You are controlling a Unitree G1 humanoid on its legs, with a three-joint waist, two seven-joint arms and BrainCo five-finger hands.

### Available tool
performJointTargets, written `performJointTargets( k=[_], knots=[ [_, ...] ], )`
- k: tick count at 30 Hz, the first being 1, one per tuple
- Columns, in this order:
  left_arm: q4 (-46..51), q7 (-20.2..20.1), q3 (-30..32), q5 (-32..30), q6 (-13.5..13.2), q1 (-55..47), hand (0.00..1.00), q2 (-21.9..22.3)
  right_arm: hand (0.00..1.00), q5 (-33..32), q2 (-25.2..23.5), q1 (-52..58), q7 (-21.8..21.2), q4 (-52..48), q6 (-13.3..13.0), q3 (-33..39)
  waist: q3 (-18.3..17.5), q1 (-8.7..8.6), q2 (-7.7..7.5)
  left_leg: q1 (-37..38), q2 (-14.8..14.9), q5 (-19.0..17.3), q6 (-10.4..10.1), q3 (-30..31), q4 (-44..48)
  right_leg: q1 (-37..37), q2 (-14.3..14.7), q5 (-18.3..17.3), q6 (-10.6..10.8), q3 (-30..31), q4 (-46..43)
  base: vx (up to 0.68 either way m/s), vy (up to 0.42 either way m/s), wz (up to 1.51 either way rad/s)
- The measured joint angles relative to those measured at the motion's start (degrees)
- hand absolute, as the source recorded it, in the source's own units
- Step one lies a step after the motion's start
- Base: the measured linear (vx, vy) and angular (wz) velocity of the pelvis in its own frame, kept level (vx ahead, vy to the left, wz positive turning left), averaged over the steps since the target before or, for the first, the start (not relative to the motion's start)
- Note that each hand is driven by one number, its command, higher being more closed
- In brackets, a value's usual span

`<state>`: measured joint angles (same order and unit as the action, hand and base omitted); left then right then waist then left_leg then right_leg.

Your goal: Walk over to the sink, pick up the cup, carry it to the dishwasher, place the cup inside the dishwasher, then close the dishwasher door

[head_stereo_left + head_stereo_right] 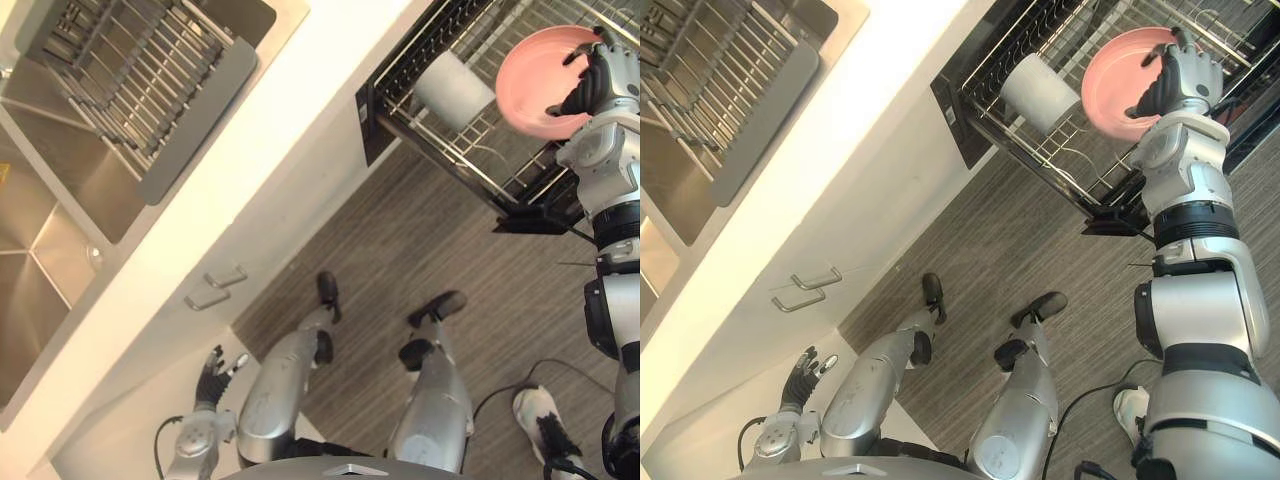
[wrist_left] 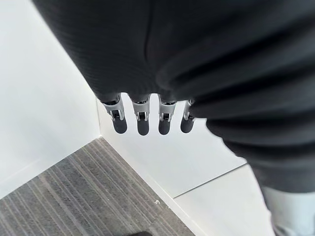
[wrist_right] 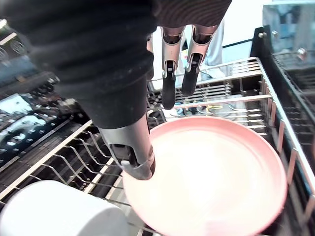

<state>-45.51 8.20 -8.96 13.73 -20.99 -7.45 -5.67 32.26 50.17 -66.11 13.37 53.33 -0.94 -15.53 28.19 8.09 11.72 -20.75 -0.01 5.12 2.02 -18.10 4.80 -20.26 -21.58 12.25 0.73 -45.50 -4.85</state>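
A white cup lies on its side in the pulled-out dishwasher rack; it also shows close up in the right wrist view. Beside it in the rack is a pink plate. My right hand hovers over the plate's rim with fingers held straight past its far edge and the thumb over its near edge. It is open and holds nothing. My left hand hangs low beside the white cabinet, its fingers straight.
The steel sink is at upper left, with a wire drying rack set over it. The white counter runs diagonally, with two drawer handles below it. A white shoe stands on the grey wood floor at lower right.
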Motion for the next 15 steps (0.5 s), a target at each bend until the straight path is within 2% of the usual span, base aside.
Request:
performJointTargets(
  k=[2, 7, 10, 13, 15],
  knots=[
    [0.41, -0.31, 0.41, 0.34, 0.22, -0.03, 0.00, -0.01, 0.00, -1.72, 0.00, -0.54, 0.47, -1.35, -1.59, 0.07, 0.01, -0.73, -0.02, 1.57, 0.02, -0.21, -0.01, 0.50, -0.01, 2.11, 0.14, 0.01, 0.05, -0.73, 0.41, 0.04, -0.003, 0.06],
    [1.58, -0.90, 1.66, 0.66, 1.26, -0.23, 0.00, 0.53, 0.00, -9.75, 0.03, -1.35, 3.84, -0.82, -1.84, 3.70, 0.19, -1.70, -0.30, 6.39, 0.67, -0.80, -0.51, 0.67, 0.03, 8.21, 1.13, -0.11, -0.04, -2.47, 2.05, 0.04, -0.010, 0.01],
    [0.65, -0.40, 2.99, 0.59, 1.36, -1.29, 0.00, 1.30, 0.00, -18.23, 0.05, 1.54, 7.29, -0.56, -1.76, 12.05, 0.03, -2.31, -0.92, 10.18, 1.23, -1.69, -1.21, 0.45, -0.13, 11.87, 1.90, -1.14, 0.62, -2.70, 2.49, 0.05, -0.012, -0.10],
    [-2.39, 0.50, 6.56, -0.25, 1.31, -3.33, 0.00, 1.67, 0.00, -25.18, 0.09, 9.37, 8.57, 0.92, -1.15, 18.91, -1.57, -4.03, -3.77, 12.67, 2.15, -2.29, -1.87, 0.44, 0.02, 14.60, 2.85, -1.52, 1.12, -3.27, 2.53, 0.10, -0.016, -0.04],
    [-5.56, 1.69, 8.92, -0.50, 1.31, -5.55, 0.00, 1.37, 0.00, -32.91, 0.00, 17.97, 8.46, 3.00, 0.94, 27.06, -4.69, -5.00, -7.07, 14.03, 2.99, -2.91, -2.64, 0.01, -0.08, 15.56, 3.58, -2.01, 1.21, -3.39, 2.27, 0.13, -0.010, -0.14]
  ],
)
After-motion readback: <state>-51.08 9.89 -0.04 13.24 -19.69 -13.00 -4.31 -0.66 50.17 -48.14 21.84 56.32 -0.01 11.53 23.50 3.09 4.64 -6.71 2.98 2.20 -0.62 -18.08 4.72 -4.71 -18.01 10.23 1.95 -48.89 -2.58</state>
